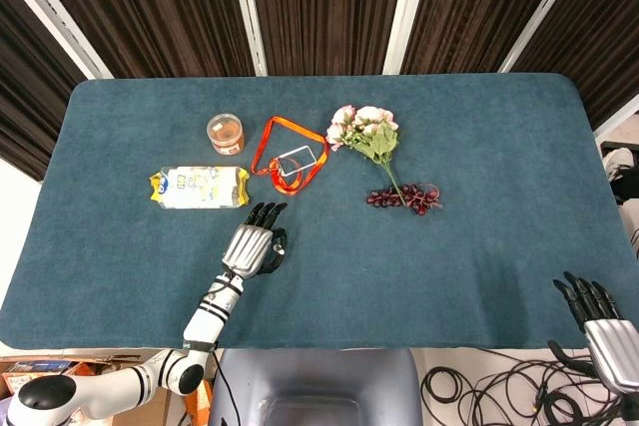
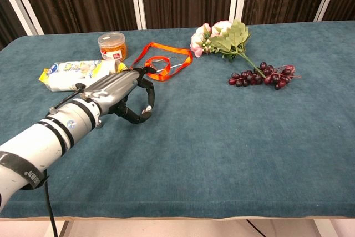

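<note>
My left hand [image 1: 256, 244] [image 2: 123, 91] hovers over the teal table [image 1: 479, 147], palm down, thumb and index finger pinching a small metal piece, the other fingers stretched forward. Its fingertips point toward the right end of a yellow and white snack bag [image 1: 199, 188] [image 2: 77, 74] and the orange lanyard with a clear badge holder [image 1: 292, 157] [image 2: 162, 59]. A clear-lidded jar [image 1: 226, 133] [image 2: 112, 46] with orange contents stands behind the bag. My right hand [image 1: 602, 321] hangs off the table's near right corner with fingers spread, empty.
A bunch of pink artificial flowers [image 1: 363, 131] [image 2: 221, 37] lies mid-table with a cluster of dark grapes [image 1: 404, 198] [image 2: 262, 75] at its stem end. Dark curtains back the table. Cables lie on the floor at the lower right.
</note>
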`<state>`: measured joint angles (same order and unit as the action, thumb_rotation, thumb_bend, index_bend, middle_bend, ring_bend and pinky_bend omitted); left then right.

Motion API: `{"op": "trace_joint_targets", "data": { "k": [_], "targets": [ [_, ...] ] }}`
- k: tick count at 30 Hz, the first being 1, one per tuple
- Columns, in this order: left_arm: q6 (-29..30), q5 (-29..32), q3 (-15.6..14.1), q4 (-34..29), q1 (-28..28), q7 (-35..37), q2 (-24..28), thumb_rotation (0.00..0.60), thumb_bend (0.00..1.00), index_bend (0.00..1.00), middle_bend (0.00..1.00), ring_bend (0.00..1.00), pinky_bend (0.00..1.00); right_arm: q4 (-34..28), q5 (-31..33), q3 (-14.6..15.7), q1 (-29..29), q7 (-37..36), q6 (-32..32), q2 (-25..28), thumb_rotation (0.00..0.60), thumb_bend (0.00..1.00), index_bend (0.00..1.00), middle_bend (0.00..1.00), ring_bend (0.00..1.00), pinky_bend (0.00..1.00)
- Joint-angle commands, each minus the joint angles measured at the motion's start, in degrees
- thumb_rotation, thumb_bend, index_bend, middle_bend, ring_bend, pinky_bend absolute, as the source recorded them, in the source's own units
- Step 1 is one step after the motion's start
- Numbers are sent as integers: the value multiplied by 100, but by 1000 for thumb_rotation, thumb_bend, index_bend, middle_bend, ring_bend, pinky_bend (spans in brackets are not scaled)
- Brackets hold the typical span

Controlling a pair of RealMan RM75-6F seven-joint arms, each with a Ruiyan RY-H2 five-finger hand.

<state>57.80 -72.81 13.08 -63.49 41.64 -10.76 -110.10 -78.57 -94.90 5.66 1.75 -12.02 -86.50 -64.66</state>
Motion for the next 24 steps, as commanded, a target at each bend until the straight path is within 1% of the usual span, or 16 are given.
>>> {"op": "trace_joint_targets", "data": {
  "k": [1, 8, 24],
  "targets": [
    [-40, 44, 16, 13, 19, 2, 1, 600, 376, 608, 66, 0, 0, 2, 3, -3, 1, -8, -5, 0, 600, 210, 0, 0, 0, 0],
    [-223, 251, 154, 30, 113, 93, -15, 600, 376, 586, 68, 0, 0, 7, 5, -1, -4, -1, 11, -4, 600, 210, 0, 0, 0, 0],
    [-353, 590, 310, 62, 163, 202, 67, 600, 377, 583, 76, 0, 0, 5, 13, -1, -8, 30, 32, -15, 600, 209, 0, 0, 0, 0]
  ]
}}
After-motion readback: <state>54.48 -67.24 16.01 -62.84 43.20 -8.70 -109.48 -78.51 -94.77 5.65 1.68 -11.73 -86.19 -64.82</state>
